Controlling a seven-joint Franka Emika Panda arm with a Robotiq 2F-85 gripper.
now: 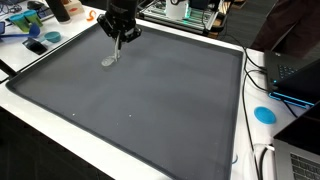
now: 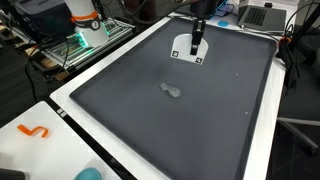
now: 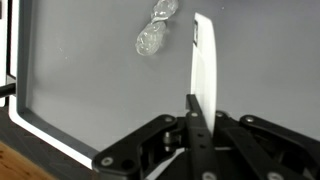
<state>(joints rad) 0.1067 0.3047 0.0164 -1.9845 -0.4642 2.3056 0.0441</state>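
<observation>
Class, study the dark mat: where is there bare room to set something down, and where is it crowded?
Bare: the mat, broadly, from the clear plastic piece to its near rim and both side rims. Crowded: the far end, where the hand holds a white card near that piece.

In both exterior views, across most of the frame: a mat [image 1: 160,110] on a table [image 1: 30,125]. On the mat, toward the upper left in an exterior view: a small lump [image 1: 108,61], just below the gripper [image 1: 118,42] in the picture. In an exterior view, near frame centre: the lump [image 2: 172,91], with the gripper [image 2: 197,45] well above it, top centre. In the wrist view, upper centre: the lump [image 3: 152,36], just left of a flat strip [image 3: 203,60] upright between the jaws. Off the mat, at the right edge: a laptop [image 1: 298,72], and below it, on the table, a disc [image 1: 263,114].
</observation>
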